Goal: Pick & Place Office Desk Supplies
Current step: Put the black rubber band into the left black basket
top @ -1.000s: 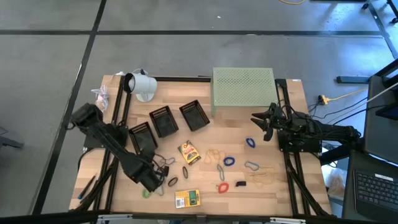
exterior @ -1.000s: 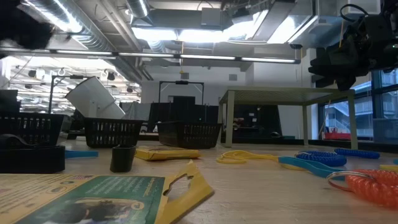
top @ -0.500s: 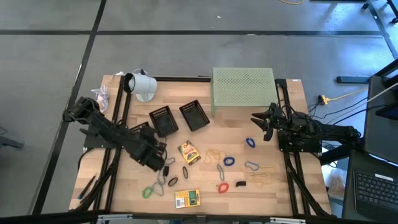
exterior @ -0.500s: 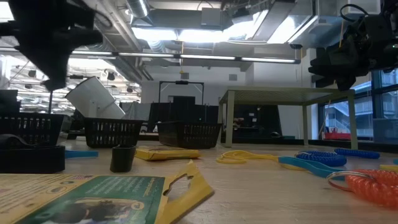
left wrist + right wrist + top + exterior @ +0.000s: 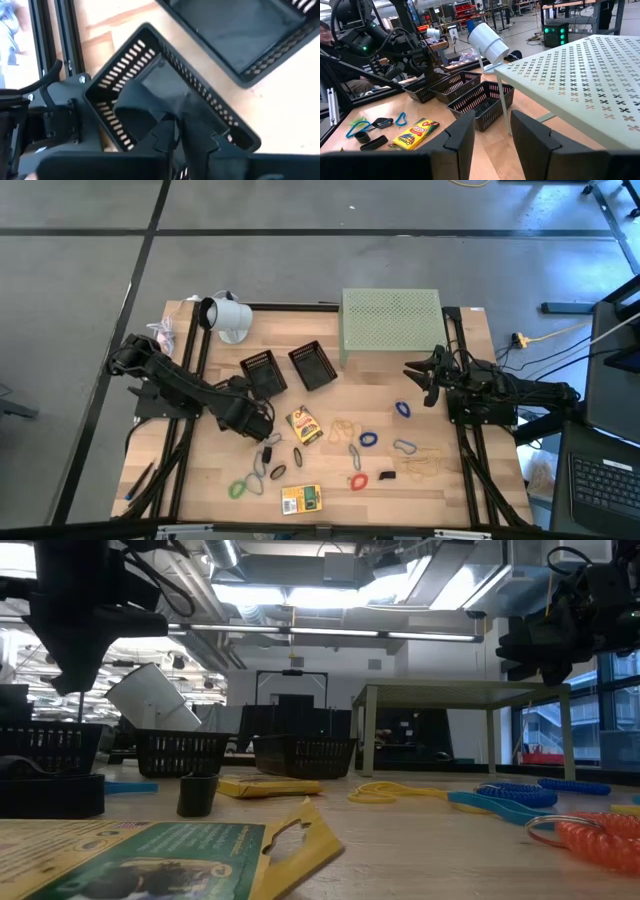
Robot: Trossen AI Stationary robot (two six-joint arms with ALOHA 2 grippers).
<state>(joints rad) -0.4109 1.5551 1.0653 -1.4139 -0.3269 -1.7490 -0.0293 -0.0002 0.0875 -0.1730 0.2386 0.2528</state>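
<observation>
Supplies lie loose on the table, all outside the baskets. Nearest your left gripper are a yellow packet just beside it and a black clip below it. Farther toward the front edge are the green band and the second packet. Tan bands, a blue band, a red band and a metal clip sit between the two grippers. Another blue band lies just in front of your right gripper.

Your left arm reaches in low from the table's left edge, forearm crossing the left basket. From the wrist, the gripper points down into that basket, with a dark piece at its tip. It is nearly shut, but you can't tell whether that piece is held.

The right arm waits raised at the right edge. Its fingers stand apart, released, holding nothing.

For room, two more baskets are close beyond the left gripper. The stand is beside the right one. The middle of the table is open except for the scattered items.
</observation>
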